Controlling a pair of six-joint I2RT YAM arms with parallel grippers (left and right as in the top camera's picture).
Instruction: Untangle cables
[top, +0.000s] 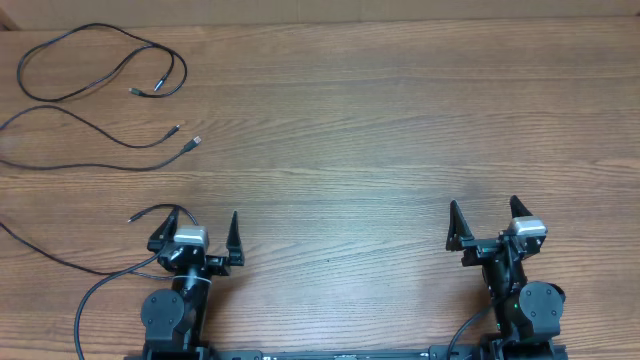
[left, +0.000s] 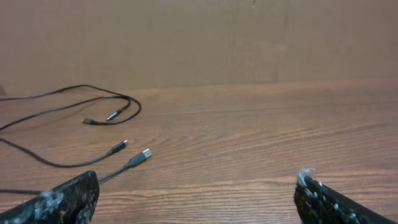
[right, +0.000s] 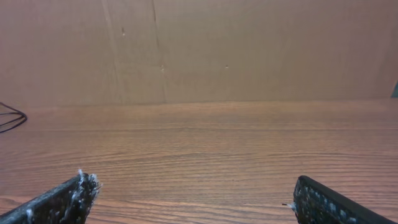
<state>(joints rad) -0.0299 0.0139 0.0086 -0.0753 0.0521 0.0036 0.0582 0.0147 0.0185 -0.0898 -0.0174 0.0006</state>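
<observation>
Three thin black cables lie at the left of the wooden table. One is a loose loop (top: 100, 55) at the far left; its two tips lie close together. A second cable (top: 120, 145) lies below it, its ends with two silver plugs pointing right. A third cable (top: 60, 258) runs in from the left edge and loops by my left gripper (top: 195, 228), which is open and empty. In the left wrist view the cables (left: 93, 102) lie ahead and to the left of the open jaws (left: 196, 186). My right gripper (top: 484, 212) is open and empty, far from the cables.
A brown cardboard wall (right: 249, 50) stands behind the table's far edge. Thicker black wiring (top: 85, 310) hangs from the left arm's base. A bit of cable (right: 11, 118) shows at the left edge of the right wrist view.
</observation>
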